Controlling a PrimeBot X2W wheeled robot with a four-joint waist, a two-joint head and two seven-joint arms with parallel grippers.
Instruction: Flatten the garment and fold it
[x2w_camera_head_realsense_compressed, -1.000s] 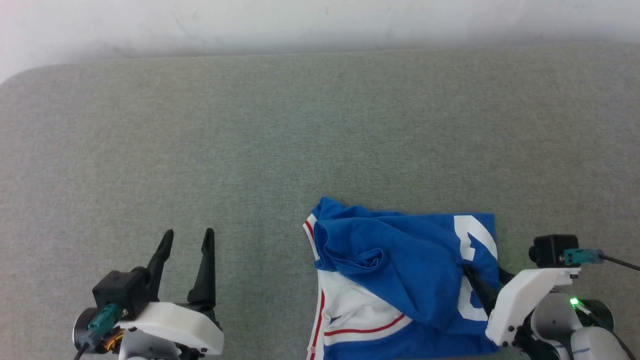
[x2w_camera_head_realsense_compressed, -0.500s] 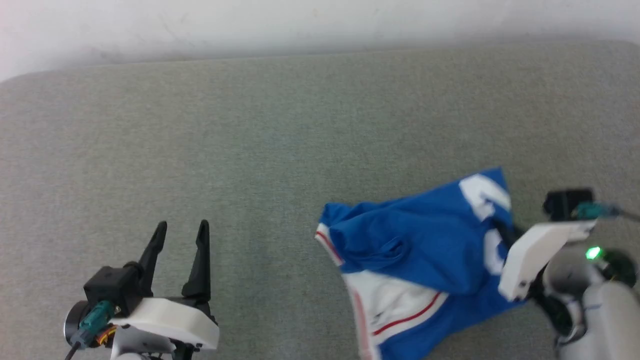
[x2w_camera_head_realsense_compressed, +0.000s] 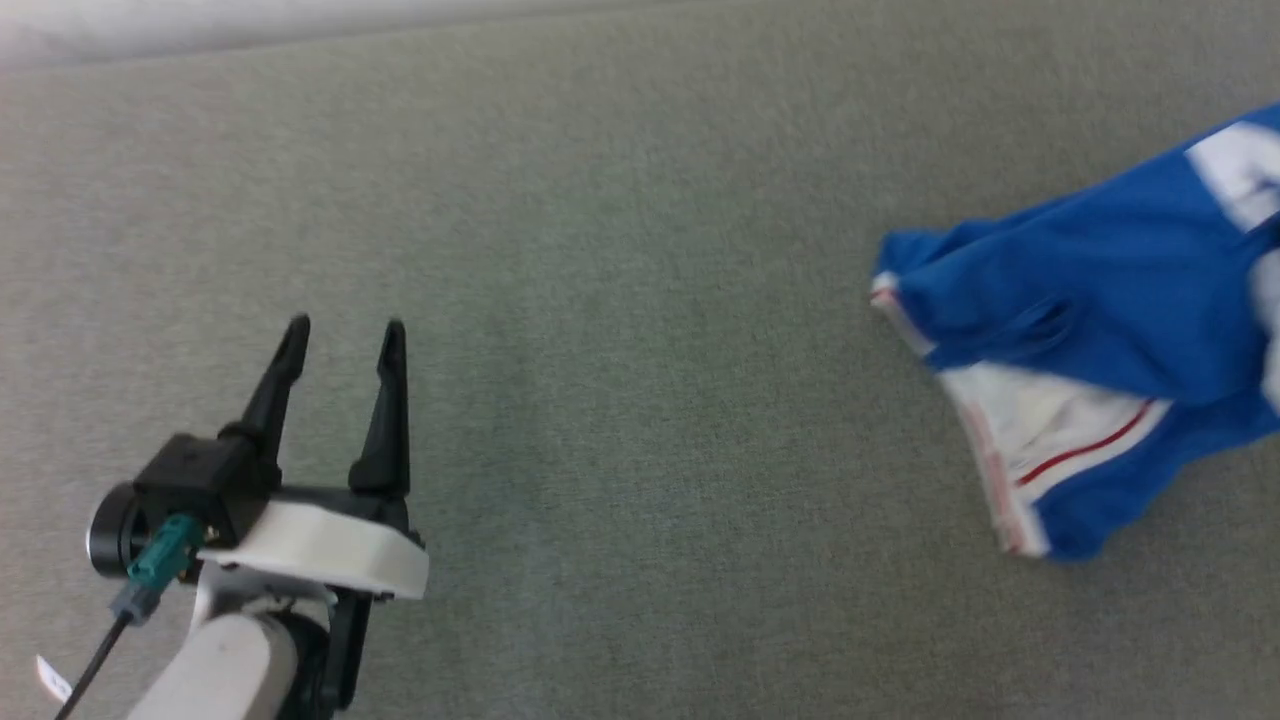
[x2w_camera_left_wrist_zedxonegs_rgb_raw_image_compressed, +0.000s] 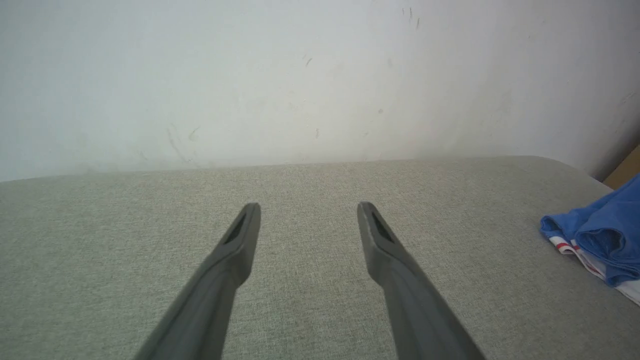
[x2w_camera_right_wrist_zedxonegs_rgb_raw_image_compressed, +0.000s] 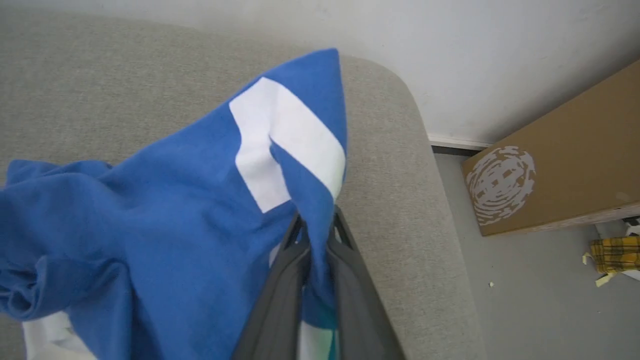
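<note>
Shut since a second ago on the garment with the right fingers, back then open at its edge. Drawn up with them as well, going by blue cloth now bunched and stretched rather than lying low and spread. No reading more from the shift, with the head camera itself turned.

From the right wrist: pinched on a blue fold just below a white printed block, both dark fingers close together with cloth between, pointing toward the rounded corner of the grey bench. Past that corner, a brown cardboard box on the floor.

From the head: garment at the right edge, crumpled, white sleeve with a red stripe under the blue. Too blurred to tell whether resting on the bench along the lower edge. At lower left, the left fingers spread wide, holding nothing, pointing up the view over bare fabric, well apart from the garment, with a pale forearm rising from the bottom edge behind.

From the left wrist: same fingers parted above the bench, aimed at the white wall, garment off to the right.
</note>
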